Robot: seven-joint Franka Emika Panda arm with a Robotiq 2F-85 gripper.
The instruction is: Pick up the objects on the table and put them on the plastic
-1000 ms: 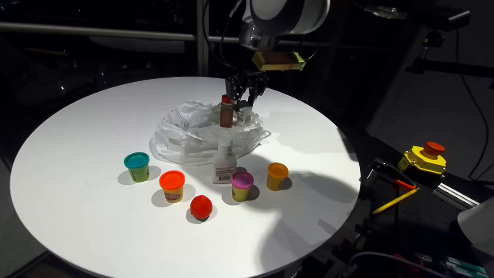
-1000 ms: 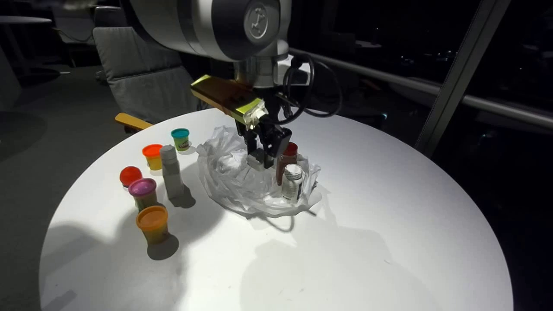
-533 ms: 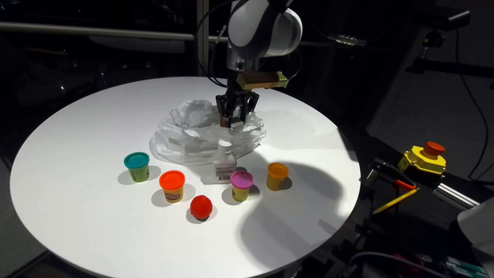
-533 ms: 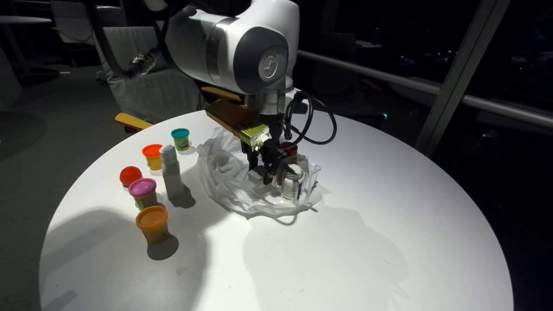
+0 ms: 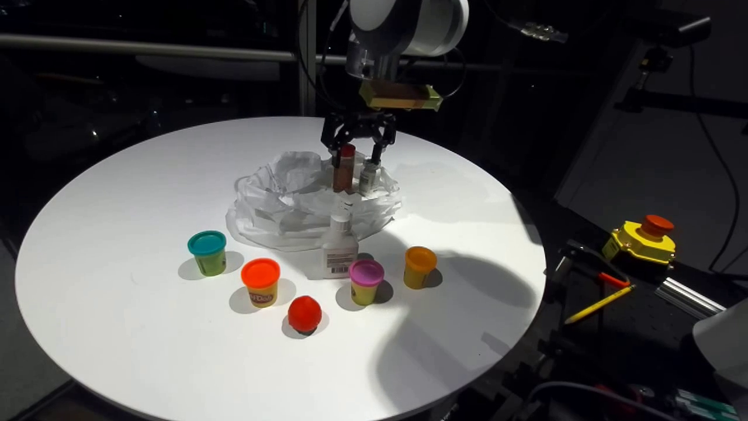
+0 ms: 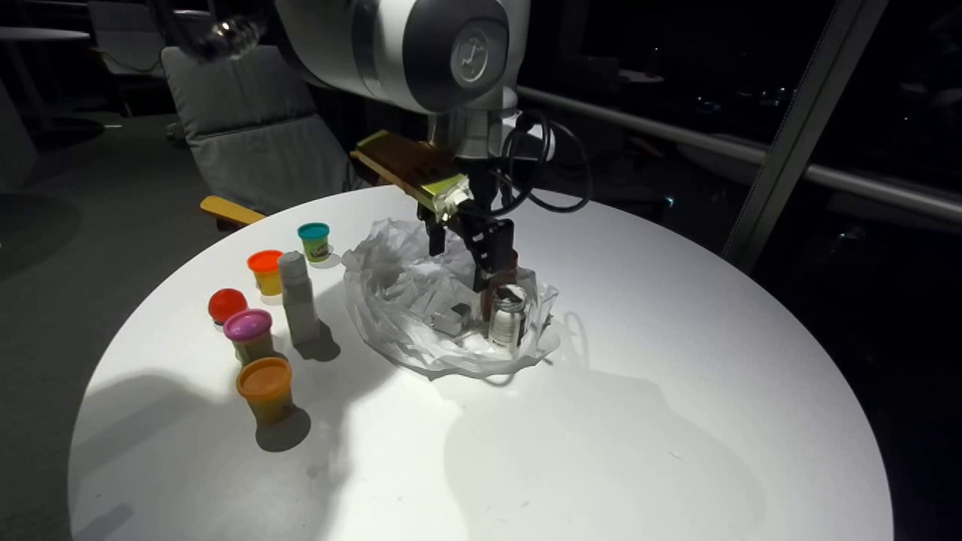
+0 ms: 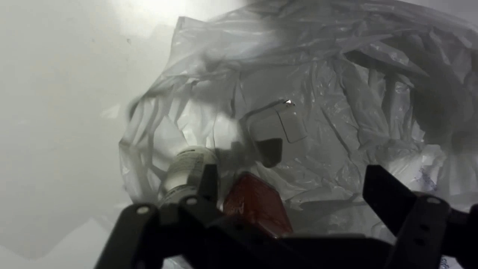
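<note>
As my gripper point(image 5: 356, 160) hangs over the crumpled plastic point(image 5: 280, 225) with its jaws spread wide, a red-brown bottle point(image 7: 257, 203) and a small white bottle point(image 6: 507, 327) stand upright on that sheet, crowding the space close by my jaws; whether I touch either, I cannot tell. A pale boxlike piece point(image 6: 450, 320) lies near them on the plastic, whose folds rise in a ragged rim. In an exterior view, a taller white bottle point(image 5: 339, 256) stands off the plastic's near edge; about it on the table point(image 5: 117, 193), from left to right, are a teal-lidded cup point(image 5: 208, 254), a red-orange-lidded cup point(image 5: 261, 283), a red ball-like piece point(image 5: 304, 314), a purple-lidded cup point(image 5: 366, 283) and an orange-lidded cup point(image 5: 419, 268). To the plastic's left and right, open surface runs out to the round edge. Well past the right edge sits a yellow box with a red button point(image 5: 643, 242); in an exterior view, a grey chair point(image 6: 248, 128) stands beyond the far left edge.
</note>
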